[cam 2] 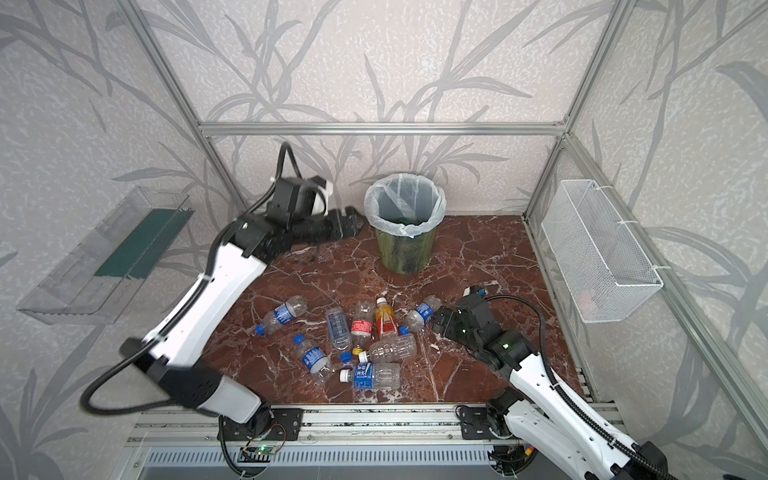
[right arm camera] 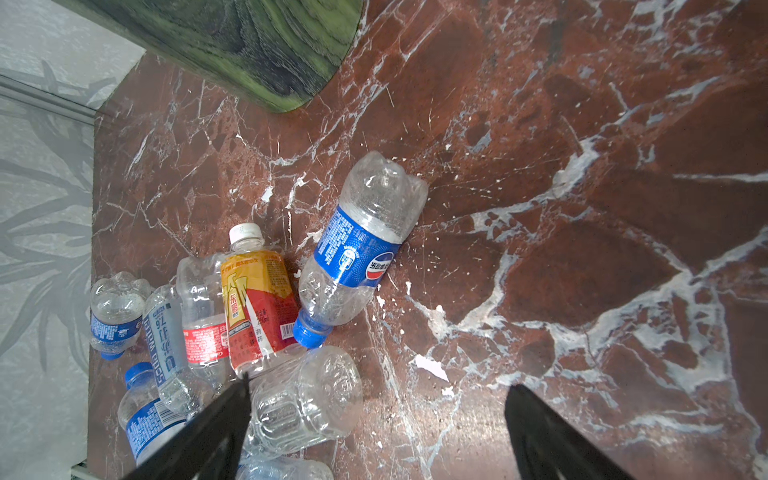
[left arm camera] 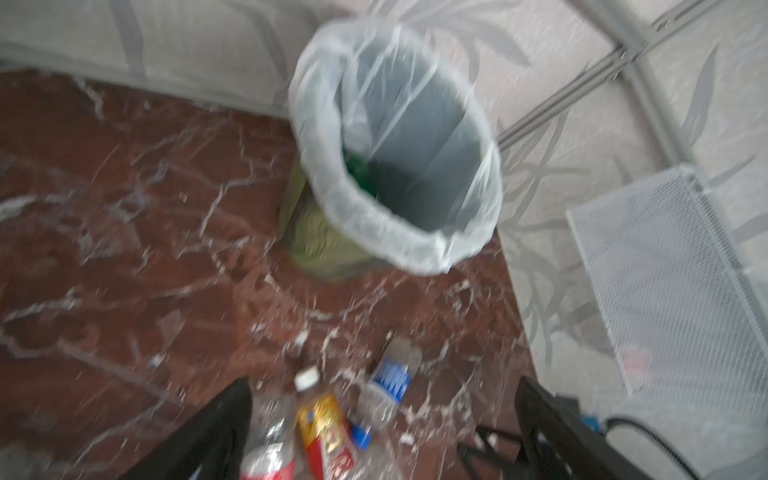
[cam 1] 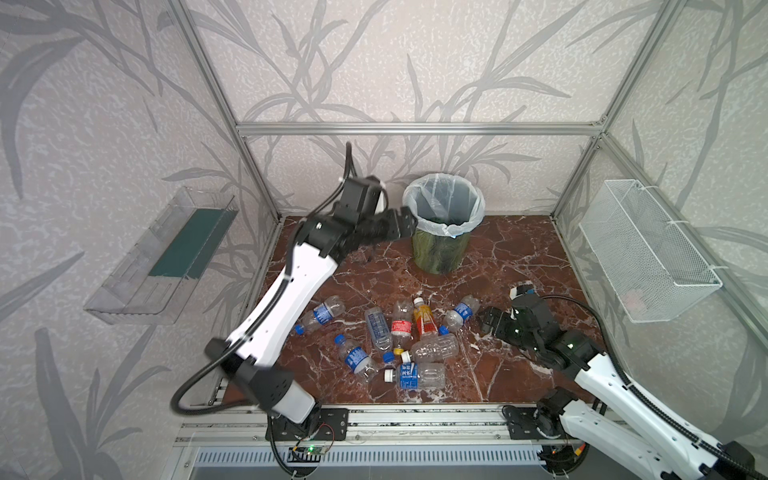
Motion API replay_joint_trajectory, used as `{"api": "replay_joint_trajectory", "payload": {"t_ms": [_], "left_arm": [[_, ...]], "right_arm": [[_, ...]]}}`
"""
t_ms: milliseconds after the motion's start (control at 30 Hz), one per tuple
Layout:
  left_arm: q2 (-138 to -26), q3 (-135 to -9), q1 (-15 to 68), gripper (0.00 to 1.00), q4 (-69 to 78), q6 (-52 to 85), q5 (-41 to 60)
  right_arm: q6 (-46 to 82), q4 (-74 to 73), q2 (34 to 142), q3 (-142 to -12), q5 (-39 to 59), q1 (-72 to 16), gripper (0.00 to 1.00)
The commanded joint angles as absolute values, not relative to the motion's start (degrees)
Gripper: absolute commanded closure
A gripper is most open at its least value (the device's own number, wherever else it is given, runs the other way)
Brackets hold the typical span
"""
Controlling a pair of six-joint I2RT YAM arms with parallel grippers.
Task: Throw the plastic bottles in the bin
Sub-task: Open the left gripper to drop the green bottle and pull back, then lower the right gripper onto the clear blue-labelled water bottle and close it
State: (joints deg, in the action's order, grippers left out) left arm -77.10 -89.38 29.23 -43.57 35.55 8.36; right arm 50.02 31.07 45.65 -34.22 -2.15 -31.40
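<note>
A: Marble floor [cam 1: 519, 257]: plastic bottles [cam 1: 401, 332] heaped centre, bin [cam 1: 440, 253] behind them, apart.
B: Grippers?
A: Left gripper [left arm camera: 382, 384] beside bin rim, right gripper [right arm camera: 379, 383] beside heap; both spread, empty.
B: Extras?
A: Wire basket [cam 1: 648, 249] on wall. Left wrist shows something green [left arm camera: 355, 170] inside bin; right wrist, only its wall.

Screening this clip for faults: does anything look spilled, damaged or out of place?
Nothing beyond the task's own mess. The plastic bottles lie on their sides in a loose heap on the marble floor, several dented. The bin stands upright, liner over its rim. Left gripper and right gripper are open, empty.
</note>
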Motion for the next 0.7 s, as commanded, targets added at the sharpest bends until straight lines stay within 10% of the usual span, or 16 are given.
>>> {"api": "replay_joint_trajectory", "payload": {"t_ms": [0,667], "left_arm": [[-66.45,-74.43,28.36,0.02,-31.02,37.83,2.14],[-42.98,-46.14,28.21,0.03,-34.80,41.11,-9.73]], "right_arm": [[51.14,30.33,45.43,-32.88,-0.64,-31.33,0.05],[58.48,26.27,49.98,-30.89,0.72,-35.59,0.06]]}}
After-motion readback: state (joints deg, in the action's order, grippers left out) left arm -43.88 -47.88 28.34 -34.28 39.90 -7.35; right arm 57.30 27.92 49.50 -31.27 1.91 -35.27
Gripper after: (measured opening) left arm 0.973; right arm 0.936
